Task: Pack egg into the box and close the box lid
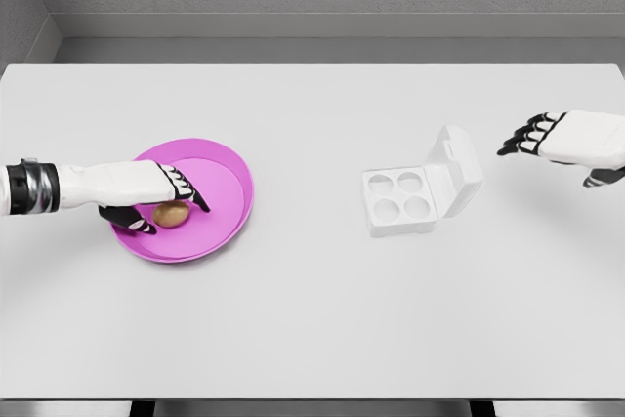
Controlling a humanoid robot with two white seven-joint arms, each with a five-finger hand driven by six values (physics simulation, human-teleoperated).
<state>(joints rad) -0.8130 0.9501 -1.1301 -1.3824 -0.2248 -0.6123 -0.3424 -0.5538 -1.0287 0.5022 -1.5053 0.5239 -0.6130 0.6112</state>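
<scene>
One brown egg (171, 214) lies in the pink plate (223, 169) on the left part of the white table (312, 319). Left hand (156, 197) reaches in over the plate, fingers curled down around the egg, thumb at its near side; contact likely, but a firm grip cannot be confirmed. White four-cup egg box (400, 200) sits right of centre, well apart from the plate, lid (455, 169) standing open at its far right side, all cups unfilled. Right hand (557, 139) hovers beyond the lid, fingers loosely extended, holding nothing.
</scene>
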